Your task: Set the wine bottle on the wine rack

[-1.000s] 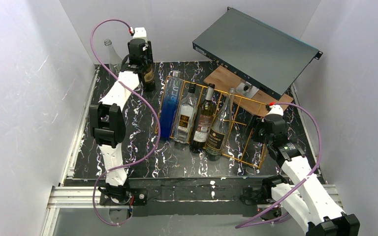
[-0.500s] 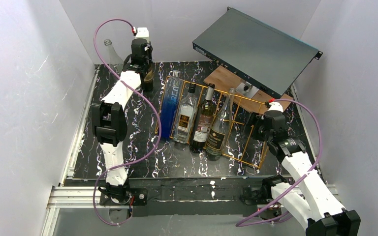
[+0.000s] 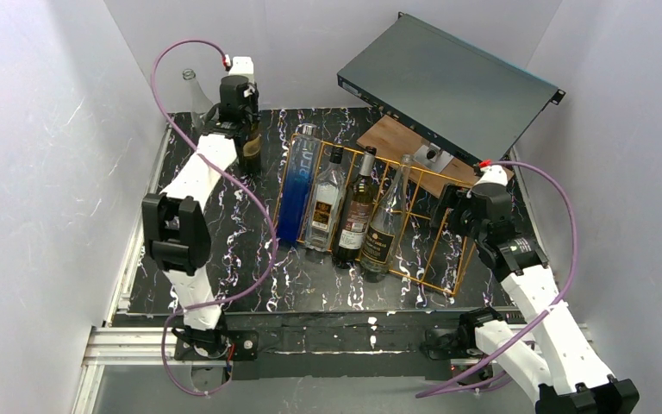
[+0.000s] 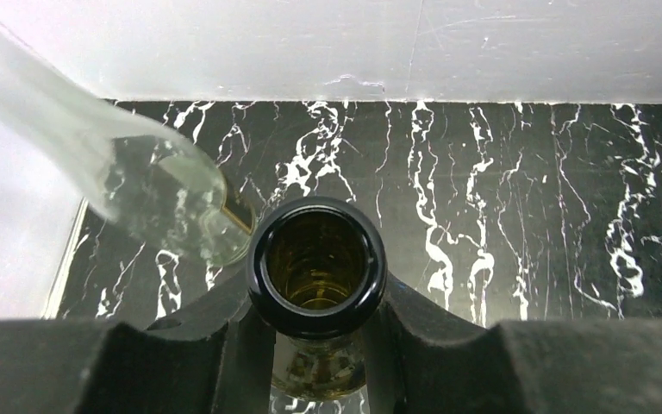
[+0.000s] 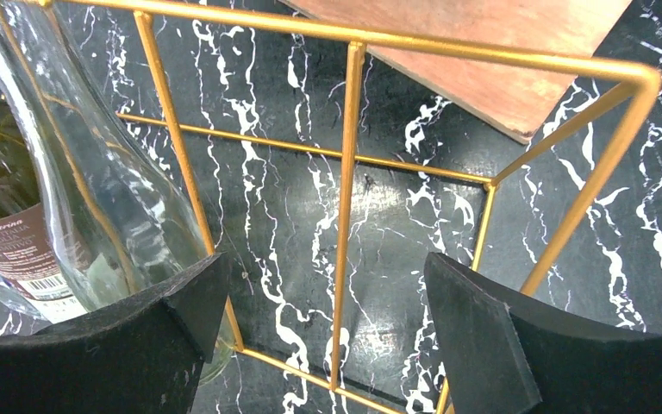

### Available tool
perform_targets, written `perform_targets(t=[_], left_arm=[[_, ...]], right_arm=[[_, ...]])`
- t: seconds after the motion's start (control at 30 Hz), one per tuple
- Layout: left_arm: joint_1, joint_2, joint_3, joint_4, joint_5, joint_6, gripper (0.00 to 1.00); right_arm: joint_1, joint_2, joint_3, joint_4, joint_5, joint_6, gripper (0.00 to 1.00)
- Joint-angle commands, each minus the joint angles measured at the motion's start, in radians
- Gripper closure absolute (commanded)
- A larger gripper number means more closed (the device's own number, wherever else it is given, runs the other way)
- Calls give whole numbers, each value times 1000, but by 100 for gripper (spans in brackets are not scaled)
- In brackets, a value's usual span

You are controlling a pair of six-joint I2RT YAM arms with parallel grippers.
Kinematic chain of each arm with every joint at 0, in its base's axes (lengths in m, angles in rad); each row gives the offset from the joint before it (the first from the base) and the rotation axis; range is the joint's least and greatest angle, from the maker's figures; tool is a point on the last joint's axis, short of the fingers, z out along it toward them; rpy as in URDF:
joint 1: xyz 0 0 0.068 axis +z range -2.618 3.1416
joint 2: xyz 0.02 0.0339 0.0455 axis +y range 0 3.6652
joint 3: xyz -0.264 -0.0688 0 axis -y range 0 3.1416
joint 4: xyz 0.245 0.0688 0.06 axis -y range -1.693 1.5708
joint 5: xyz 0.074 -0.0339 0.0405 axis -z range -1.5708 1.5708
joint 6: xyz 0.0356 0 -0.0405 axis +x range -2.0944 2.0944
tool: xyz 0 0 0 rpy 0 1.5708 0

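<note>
My left gripper [image 3: 243, 119] is shut on the neck of a dark brown wine bottle [image 3: 251, 147], which stands upright at the back left of the table. In the left wrist view its open mouth [image 4: 317, 263] sits between my two black fingers [image 4: 215, 332]. The orange-gold wine rack [image 3: 442, 180] lies mid-table with several bottles in its left slots: a blue one [image 3: 297, 190], two labelled ones and a clear one [image 3: 390, 211]. My right gripper [image 3: 446, 211] hangs open over the rack's bare right slots [image 5: 347, 155], holding nothing.
An empty clear bottle [image 3: 192, 89] stands in the back left corner, close beside the held bottle [image 4: 138, 185]. A brown wooden board [image 3: 394, 138] behind the rack carries a tilted dark metal case [image 3: 448, 82]. White walls close in on three sides.
The left gripper has shut on the dark bottle's neck and shifted it slightly left. The right gripper has opened wider and drawn back toward the rack's right end.
</note>
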Motion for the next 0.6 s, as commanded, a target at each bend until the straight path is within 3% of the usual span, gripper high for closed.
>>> perform_targets(t=[0.0, 0.27, 0.57], left_arm=[[3, -248, -56, 45, 3, -7, 100], [2, -523, -201, -52, 46, -55, 100], [3, -775, -266, -185, 155, -129, 100]], right_arm=[[3, -23, 78, -33, 38, -38, 8], [3, -49, 109, -52, 201, -69, 6], [1, 68, 165, -102, 402, -90, 10]])
